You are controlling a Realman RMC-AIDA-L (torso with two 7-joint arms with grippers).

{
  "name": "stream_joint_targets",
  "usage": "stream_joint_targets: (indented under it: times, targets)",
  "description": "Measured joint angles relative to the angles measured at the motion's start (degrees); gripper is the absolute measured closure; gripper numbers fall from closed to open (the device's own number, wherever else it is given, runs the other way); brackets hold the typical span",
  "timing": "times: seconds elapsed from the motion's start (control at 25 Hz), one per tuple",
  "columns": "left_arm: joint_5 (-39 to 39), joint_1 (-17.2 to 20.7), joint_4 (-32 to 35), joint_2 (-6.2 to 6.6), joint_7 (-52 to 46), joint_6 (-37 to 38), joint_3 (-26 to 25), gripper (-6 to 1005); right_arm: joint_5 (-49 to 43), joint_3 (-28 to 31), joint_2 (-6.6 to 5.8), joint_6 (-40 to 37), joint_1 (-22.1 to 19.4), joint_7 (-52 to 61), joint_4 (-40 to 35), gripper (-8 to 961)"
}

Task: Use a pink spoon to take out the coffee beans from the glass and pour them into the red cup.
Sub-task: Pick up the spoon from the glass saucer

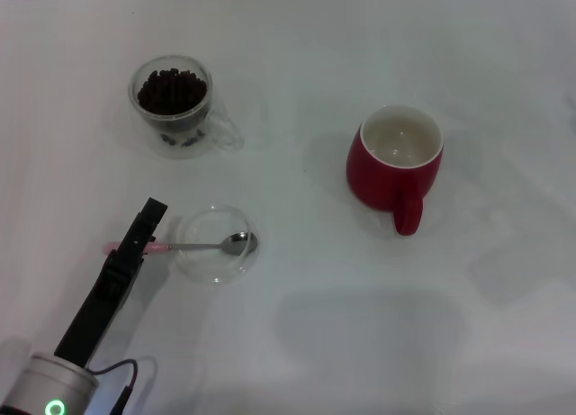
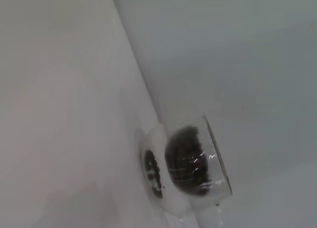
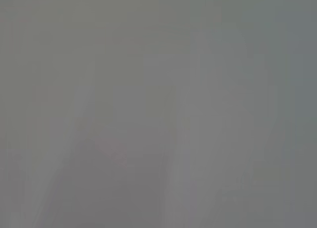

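The pink spoon (image 1: 211,246) lies with its metal bowl in a flat clear glass dish (image 1: 196,264), its pink handle pointing left. My left gripper (image 1: 139,238) is right over the handle, which shows on both sides of it. The glass (image 1: 148,118) with coffee beans (image 1: 171,91) stands at the far left, beyond the gripper. It also shows in the left wrist view (image 2: 218,173), with the beans (image 2: 185,159) inside. The red cup (image 1: 373,176) stands to the right, its white inside showing no beans and its handle facing me. The right gripper is out of view.
The white table (image 1: 297,343) holds only these things. Open room lies between the glass and the red cup. My left arm reaches in from the near left corner. The right wrist view shows only a plain grey surface.
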Motion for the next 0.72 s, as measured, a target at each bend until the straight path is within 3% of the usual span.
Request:
stream_joint_targets:
  times: [0.68,0.72]
  targets:
    - [-0.25,0.2,0.24,0.0,-0.85,0.4,-0.21,233,0.0,0.0,0.7,-0.14,-0.57,-1.18,0.09,610]
    - [-0.28,0.2,0.33,0.0,-1.26,0.14,-0.22,273,0.0,0.0,0.76,-0.09,-0.58,-1.18,0.09,610]
